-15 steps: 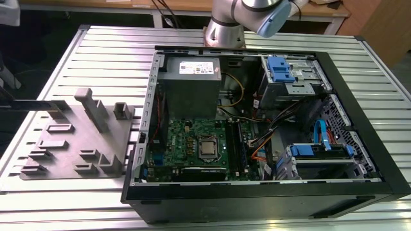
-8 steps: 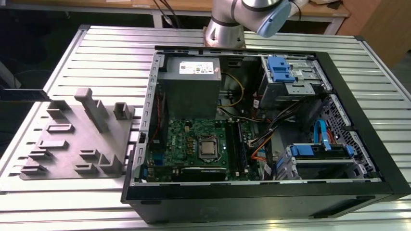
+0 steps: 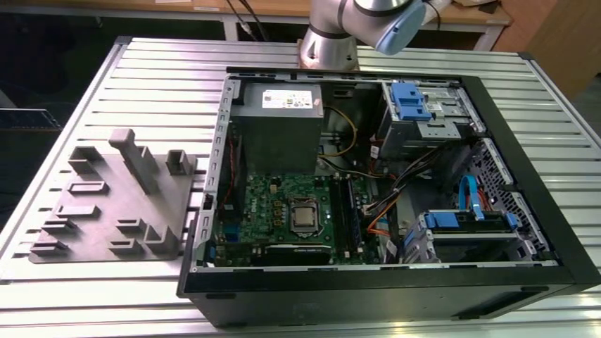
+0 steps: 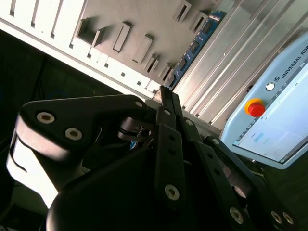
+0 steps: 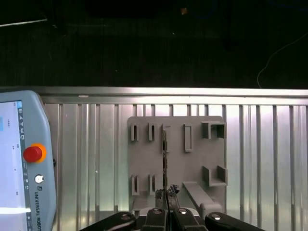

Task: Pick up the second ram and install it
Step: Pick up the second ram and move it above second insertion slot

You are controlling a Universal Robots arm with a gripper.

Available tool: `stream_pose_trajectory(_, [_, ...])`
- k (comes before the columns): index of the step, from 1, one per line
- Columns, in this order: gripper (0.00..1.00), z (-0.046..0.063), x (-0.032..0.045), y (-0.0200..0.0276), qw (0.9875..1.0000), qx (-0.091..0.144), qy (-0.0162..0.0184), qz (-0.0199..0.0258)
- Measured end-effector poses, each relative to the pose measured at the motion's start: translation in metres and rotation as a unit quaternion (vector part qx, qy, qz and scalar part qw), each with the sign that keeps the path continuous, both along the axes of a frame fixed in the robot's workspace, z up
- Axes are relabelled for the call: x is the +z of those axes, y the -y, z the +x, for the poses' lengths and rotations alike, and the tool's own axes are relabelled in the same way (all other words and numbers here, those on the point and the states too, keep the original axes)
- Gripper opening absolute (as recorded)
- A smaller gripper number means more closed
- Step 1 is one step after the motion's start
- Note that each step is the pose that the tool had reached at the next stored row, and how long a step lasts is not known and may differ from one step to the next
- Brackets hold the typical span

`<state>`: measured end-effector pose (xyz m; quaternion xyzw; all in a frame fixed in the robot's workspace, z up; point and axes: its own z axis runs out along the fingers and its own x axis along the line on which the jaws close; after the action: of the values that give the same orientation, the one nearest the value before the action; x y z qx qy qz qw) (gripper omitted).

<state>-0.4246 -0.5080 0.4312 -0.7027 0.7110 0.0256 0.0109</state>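
Clamping the second ram (image 4: 194, 47), gripper (image 4: 166, 92) shows it blue in second wrist view.

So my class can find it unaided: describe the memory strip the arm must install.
Find the slatted metal table and the grey plastic holder block on it. In the first wrist view the black tool, seen against that block, pinches the thin dark memory strip. Unlike the block's grey holders, it is a dark sliver, edge-on.

Claw (image 5: 166, 193) pinched shut on second ram (image 5: 164, 154); arm (image 3: 331, 39) base upright, upper joint bent.
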Motion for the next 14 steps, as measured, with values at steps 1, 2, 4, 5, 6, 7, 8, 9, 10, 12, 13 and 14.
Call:
stream_pose_trajectory(1, [0.08,0.0,0.0001,0.0,1.0,0.0,0.0,0.0])
stream_pose_trajectory(2, [0.08,0.0,0.0001,0.0,1.0,0.0,0.0,0.0])
stream_pose_trajectory(4, [0.08,0.0,0.0002,0.0,1.0,0.0,0.0,0.0])
stream_pose_trajectory(5, [0.08,0.0,0.0002,0.0,1.0,0.0,0.0,0.0])
stream_pose_trajectory(6, [0.08,0.0,0.0002,0.0,1.0,0.0,-0.0001,0.0])
stream_pose_trajectory(7, [0.08,0.0,0.0003,-0.0001,1.0,0.0,-0.0001,-0.0001])
stream_pose_trajectory(8, [0.08,0.001,0.0004,-0.0001,1.0,0.0,-0.0002,-0.0002])
stream_pose_trajectory(9, [0.08,0.002,0.0003,-0.0001,1.0,0.0,-0.0001,-0.0001])
stream_pose_trajectory(10, [0.08,0.005,0.0002,0.0,1.0,0.0,-0.0001,-0.0001])
stream_pose_trajectory(12, [0.08,0.009,0.0003,0.0,1.0,0.0,-0.0002,-0.0001])
stream_pose_trajectory(13, [0.08,0.012,0.0002,0.0,1.0,0.0,-0.0002,0.0])
stream_pose_trajectory(14, [0.08,0.015,0.0002,0.0,1.0,0.0,-0.0002,0.0])
